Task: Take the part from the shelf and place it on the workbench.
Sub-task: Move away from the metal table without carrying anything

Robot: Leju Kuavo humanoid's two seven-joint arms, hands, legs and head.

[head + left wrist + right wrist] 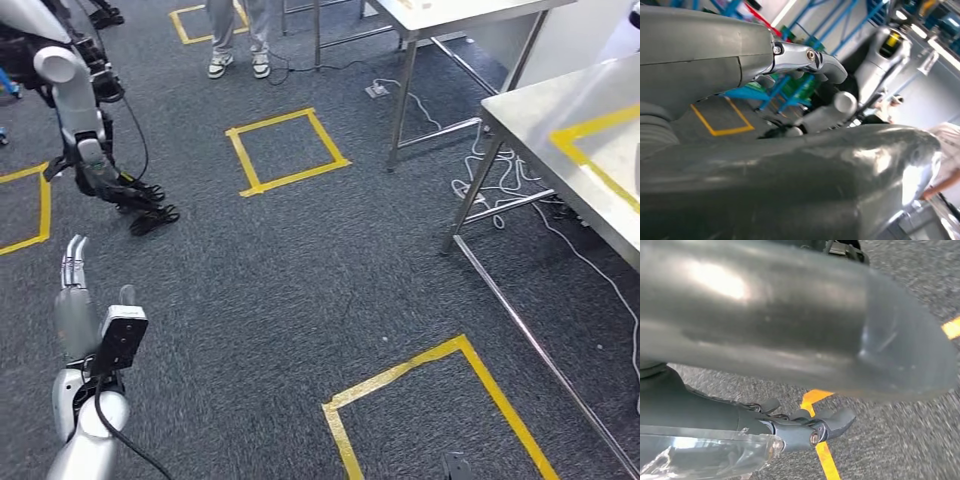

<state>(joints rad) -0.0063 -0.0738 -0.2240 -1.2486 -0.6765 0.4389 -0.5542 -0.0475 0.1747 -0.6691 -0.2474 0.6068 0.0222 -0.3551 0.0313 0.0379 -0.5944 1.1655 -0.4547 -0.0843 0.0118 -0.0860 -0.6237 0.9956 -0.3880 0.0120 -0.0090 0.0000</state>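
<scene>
Workbench (528, 110) brushed metal; floor (302, 270) rough grey carpet, glossy yellow tape.

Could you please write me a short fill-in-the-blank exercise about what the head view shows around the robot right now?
1. The squares taped on the floor are ____ in colour.
2. The floor is covered in dark grey ____.
3. The metal workbench stands on the robot's ____ side.
4. The left hand holds ____.

Missing words: yellow; carpet; right; nothing

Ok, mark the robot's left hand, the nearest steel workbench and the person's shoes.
left hand (75, 300): head view, on the grey back of the hand.
workbench (543, 105): head view, on its bare steel top.
shoes (220, 66): head view, on the shoe nearer the picture's left.
</scene>
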